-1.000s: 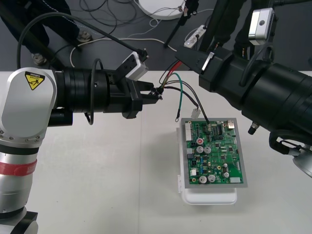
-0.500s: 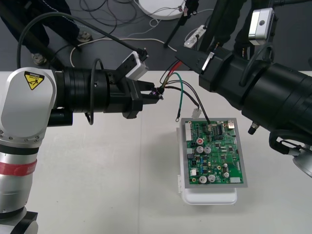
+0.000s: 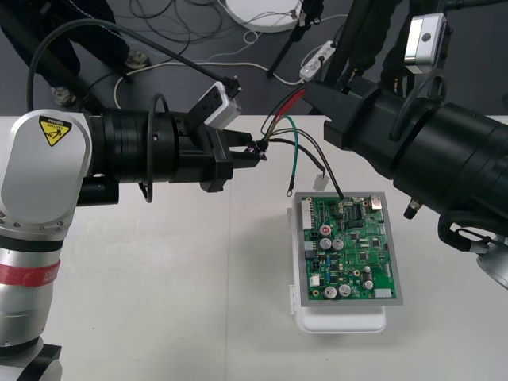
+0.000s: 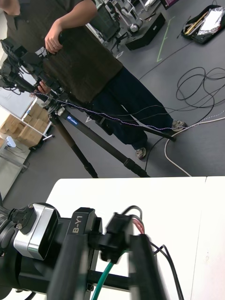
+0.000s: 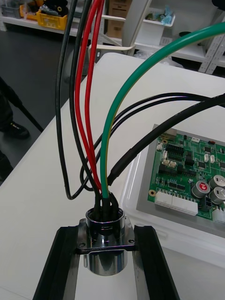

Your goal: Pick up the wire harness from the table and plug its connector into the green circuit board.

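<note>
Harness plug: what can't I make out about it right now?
- Right wrist view: the plug held in the right gripper is blurred, so its orientation is unreadable.
- Front view: the right arm covers the plug.
- Left wrist view: the wires leave the socket in the left gripper and run off the picture's edge.
- Front view: where one black wire meets the board is too small to judge.

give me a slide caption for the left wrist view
Left claw clamps the harness by its metal socket, wires arching toward the green board.

right tool [image 3: 312,92] drawn back, harness wires [image 3: 290,101] uncovered
</note>
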